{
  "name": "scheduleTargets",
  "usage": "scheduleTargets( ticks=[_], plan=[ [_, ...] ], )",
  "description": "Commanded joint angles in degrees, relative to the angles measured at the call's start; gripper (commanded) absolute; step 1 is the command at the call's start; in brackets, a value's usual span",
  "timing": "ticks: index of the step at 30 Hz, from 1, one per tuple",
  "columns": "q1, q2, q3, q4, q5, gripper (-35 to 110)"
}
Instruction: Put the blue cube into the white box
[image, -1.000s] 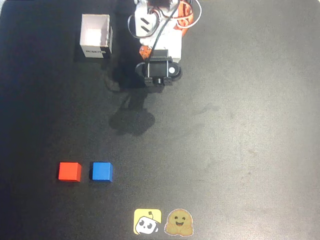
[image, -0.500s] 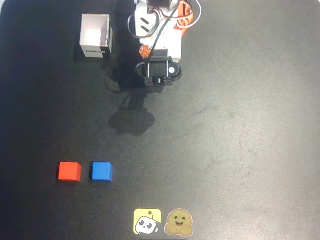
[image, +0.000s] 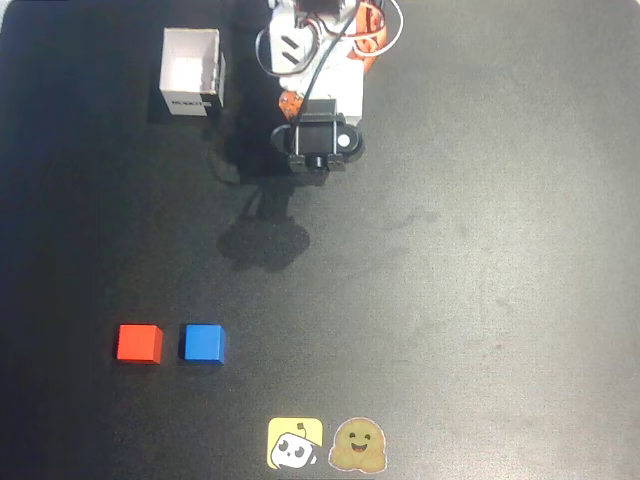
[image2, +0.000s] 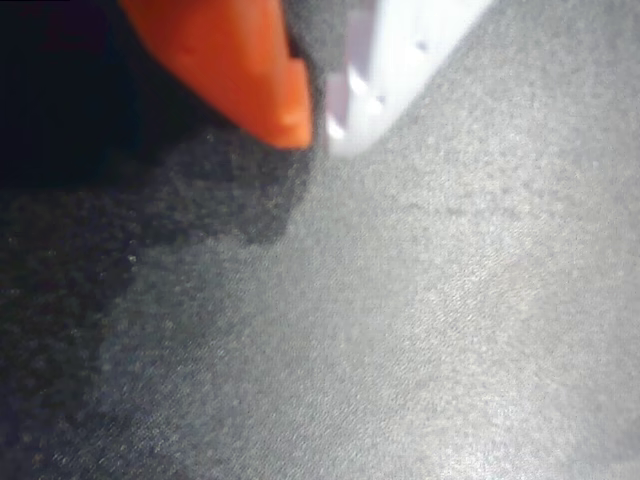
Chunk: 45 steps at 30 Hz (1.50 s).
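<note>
Zero progress: I read this as pre-reach; nothing picked up
cube: blue cube (image: 203, 343) on bench, beside red cube (image: 139, 343)
box: white box (image: 191, 72) far corner
gripper: gripper (image2: 312, 118) fingertips nearly together, empty
next: I'd reach to cube, spread fingers

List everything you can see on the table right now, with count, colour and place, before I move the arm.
blue cube: one, bright blue, lower left of the overhead view, just right of the red cube, a small gap between them.
red cube: one, red, lower left, left of the blue cube.
white box: one, white, open-topped, dark label on its near side, upper left; nothing seen inside.
stickers: two at the bottom edge, a yellow square one and a tan smiling blob beside it.
table: one, black mat surface.
arm: one, white and orange with a black wrist part, top centre, folded near its base.
gripper: one, an orange finger and a white finger, tips close together above bare mat in the wrist view.
</note>
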Motion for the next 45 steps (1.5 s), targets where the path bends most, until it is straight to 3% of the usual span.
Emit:
scheduleTargets(
  ticks=[1, 28, 35, 40, 45],
  plan=[
    [0.35, 0.35, -0.18, -0.35, -0.26, 0],
    [0.26, 0.35, -0.18, -0.35, -0.18, 0],
    [0.44, -0.44, -4.75, -6.06, -2.02, 0],
    [2.29, -33.05, -27.33, -10.63, -6.15, 0],
    [4.83, -49.57, -46.93, -8.53, -10.63, 0]
  ],
)
